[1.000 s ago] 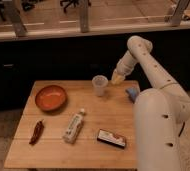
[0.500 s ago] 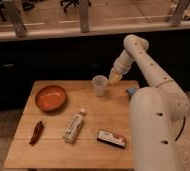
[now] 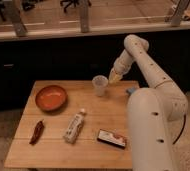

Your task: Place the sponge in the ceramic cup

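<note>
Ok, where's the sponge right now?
In the camera view the sponge lies at the far right of the table, right of the ceramic cup and partly hidden by the robot's arm. The gripper hangs between them, next to the cup's rim.

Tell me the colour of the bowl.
The bowl is orange-red, in the camera view. The gripper hangs beside the cup.

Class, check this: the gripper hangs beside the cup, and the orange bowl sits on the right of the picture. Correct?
No. The camera view shows the bowl on the left of the picture, not the right. The gripper does hang beside the cup.
</note>
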You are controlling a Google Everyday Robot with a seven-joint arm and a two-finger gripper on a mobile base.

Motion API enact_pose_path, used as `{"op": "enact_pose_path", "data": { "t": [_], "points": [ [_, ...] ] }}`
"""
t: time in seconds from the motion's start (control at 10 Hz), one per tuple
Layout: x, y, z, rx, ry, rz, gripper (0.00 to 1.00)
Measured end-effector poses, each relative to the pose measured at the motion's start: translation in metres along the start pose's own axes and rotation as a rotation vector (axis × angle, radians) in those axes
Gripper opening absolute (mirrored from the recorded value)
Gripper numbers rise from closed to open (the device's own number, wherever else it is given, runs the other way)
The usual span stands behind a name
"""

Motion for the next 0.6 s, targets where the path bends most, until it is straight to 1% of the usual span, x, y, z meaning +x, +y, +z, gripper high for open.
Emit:
{"op": "enact_pose_path", "data": {
  "t": [0.1,0.2,0.3,0.5,0.6],
  "points": [
    [0.001,-0.001,0.0,0.006,-0.003,0.004,0.61],
    [0.004,-0.002,-0.001,0.013,-0.005,0.012,0.71],
    [0.007,-0.002,0.0,0.017,-0.006,0.024,0.79],
    [0.013,-0.002,0.001,0.025,-0.008,0.054,0.8],
    [0.02,-0.001,-0.002,0.038,-0.007,0.074,0.8]
  ]
}}
